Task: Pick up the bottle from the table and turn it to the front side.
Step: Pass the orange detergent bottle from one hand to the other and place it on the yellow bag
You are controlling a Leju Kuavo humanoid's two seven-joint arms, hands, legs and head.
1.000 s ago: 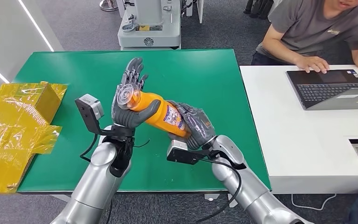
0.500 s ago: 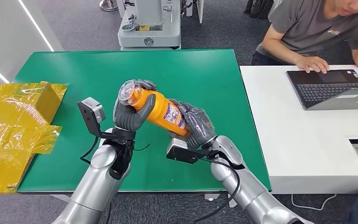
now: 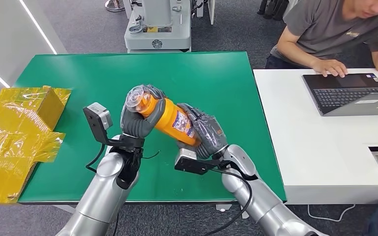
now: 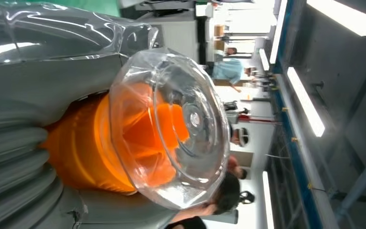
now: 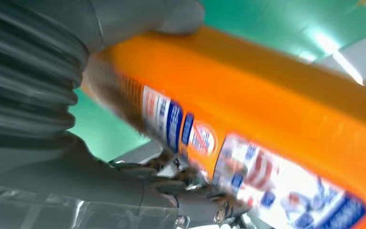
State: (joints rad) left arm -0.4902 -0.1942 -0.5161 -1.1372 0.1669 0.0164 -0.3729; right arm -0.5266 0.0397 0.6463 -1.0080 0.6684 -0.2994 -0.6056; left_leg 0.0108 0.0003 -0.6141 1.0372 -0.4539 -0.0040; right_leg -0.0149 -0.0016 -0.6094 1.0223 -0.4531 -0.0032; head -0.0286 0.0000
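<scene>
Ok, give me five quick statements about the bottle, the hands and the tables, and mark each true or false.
1. Both hands hold the orange bottle above the green table. True: the left hand grips the cap end and the right hand grips the base end.
2. The bottle's cap is solid black. False: it is clear, with orange showing through.
3. The bottle stands upright on the table. False: it is lifted and lies tilted between the hands.
4. A laptop sits on the white table. True.
5. The yellow wrapping lies at the green table's right side. False: it is at the left side.
</scene>
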